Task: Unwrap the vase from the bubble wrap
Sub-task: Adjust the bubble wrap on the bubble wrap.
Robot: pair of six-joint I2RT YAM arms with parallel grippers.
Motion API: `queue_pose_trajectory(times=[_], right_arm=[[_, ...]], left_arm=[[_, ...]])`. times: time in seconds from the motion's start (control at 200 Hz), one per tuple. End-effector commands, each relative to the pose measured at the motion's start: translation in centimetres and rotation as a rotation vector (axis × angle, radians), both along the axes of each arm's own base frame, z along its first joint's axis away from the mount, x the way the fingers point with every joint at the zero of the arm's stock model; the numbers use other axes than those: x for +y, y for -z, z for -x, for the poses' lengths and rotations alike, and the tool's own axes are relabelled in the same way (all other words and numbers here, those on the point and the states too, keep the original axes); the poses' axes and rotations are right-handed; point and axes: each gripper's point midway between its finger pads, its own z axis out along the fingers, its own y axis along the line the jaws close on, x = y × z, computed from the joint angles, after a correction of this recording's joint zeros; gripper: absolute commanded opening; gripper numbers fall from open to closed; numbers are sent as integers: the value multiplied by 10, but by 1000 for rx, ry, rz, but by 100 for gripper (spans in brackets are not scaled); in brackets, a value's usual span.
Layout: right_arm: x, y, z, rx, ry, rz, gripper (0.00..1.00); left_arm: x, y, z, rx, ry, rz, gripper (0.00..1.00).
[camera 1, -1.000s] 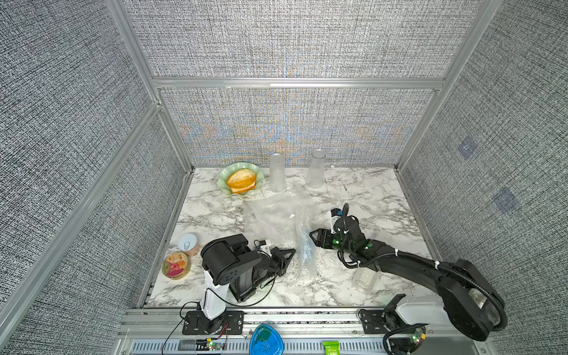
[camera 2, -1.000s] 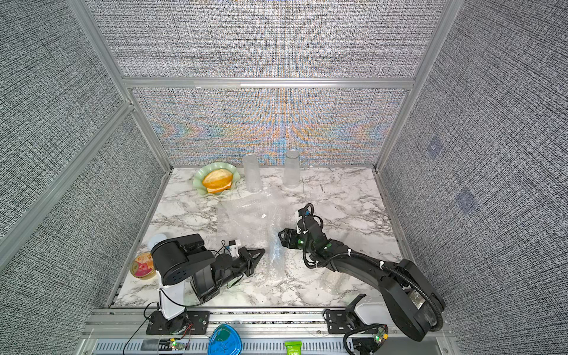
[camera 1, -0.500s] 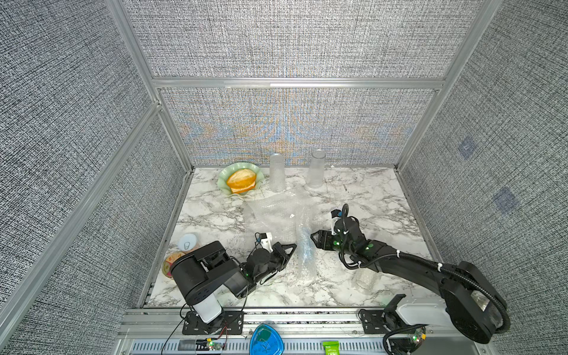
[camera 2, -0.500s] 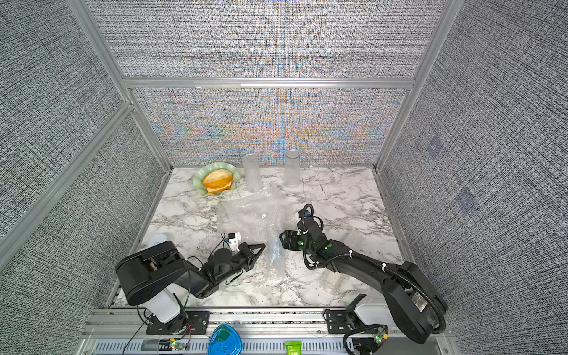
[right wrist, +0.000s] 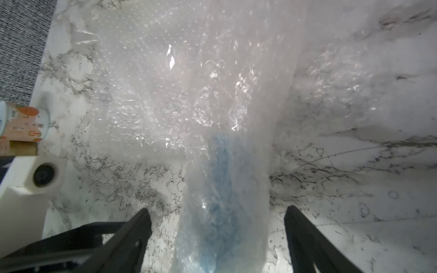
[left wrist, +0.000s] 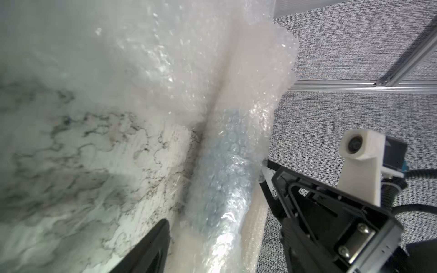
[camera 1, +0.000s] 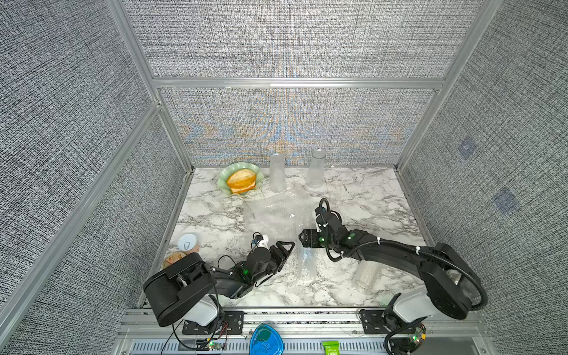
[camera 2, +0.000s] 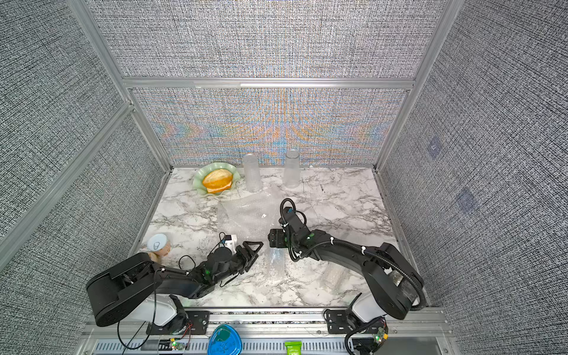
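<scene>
In both top views we see the bubble wrap [camera 1: 302,264] lying lower centre of the frame on the marble table [camera 1: 368,196], a bluish vase [right wrist: 221,189] showing through it. Our left gripper [camera 1: 285,250] sits just left of the bundle, our right gripper [camera 1: 304,239] at its upper end. Both wrist views show the fingers [right wrist: 300,227] spread apart astride the bundle, clamping nothing.

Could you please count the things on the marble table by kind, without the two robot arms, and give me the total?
Upright clear cups by the back wall: 2
Bubble wrap sheet spread out, ending in a wrapped bundle with blue inside: 1
Small bubble wrap roll lying under the right arm: 1
Green dish with bread: 1
Food cups at the left edge: 2
Total: 7
</scene>
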Motion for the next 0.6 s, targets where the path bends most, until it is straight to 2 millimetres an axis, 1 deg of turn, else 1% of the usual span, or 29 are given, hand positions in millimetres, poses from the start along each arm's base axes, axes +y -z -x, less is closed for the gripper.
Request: queue_pose_trajectory(times=[0.0, 0.075, 0.105, 0.12, 0.205, 0.28, 0.31, 0.425, 0.46, 0.53, 0.595], right_arm=[[-6, 14, 1, 46, 33, 70, 84], [-2, 20, -2, 66, 48, 82, 84], [-5, 27, -1, 84, 56, 98, 84], [1, 20, -7, 73, 60, 86, 84], [5, 27, -10, 103, 65, 103, 84], [9, 33, -10, 128, 66, 101, 80], [11, 35, -10, 133, 66, 98, 77], [13, 33, -11, 141, 66, 83, 54], [13, 31, -10, 140, 66, 77, 48], [13, 25, -9, 136, 67, 49, 39], [14, 16, -8, 118, 63, 1, 35]], left_arm=[[2, 11, 3, 19, 12, -32, 76], [0, 14, 4, 29, 18, -22, 76], [0, 16, 5, 34, 19, -22, 76], [-1, 16, 4, 34, 21, -19, 76], [-2, 17, 5, 38, 23, -5, 76], [-2, 17, 6, 36, 26, 1, 76], [-3, 17, 6, 35, 30, 0, 75], [-6, 14, 5, 30, 39, 5, 74], [-7, 14, 5, 29, 41, 8, 75], [-7, 13, 6, 28, 45, 10, 74], [-7, 13, 6, 27, 47, 13, 74]])
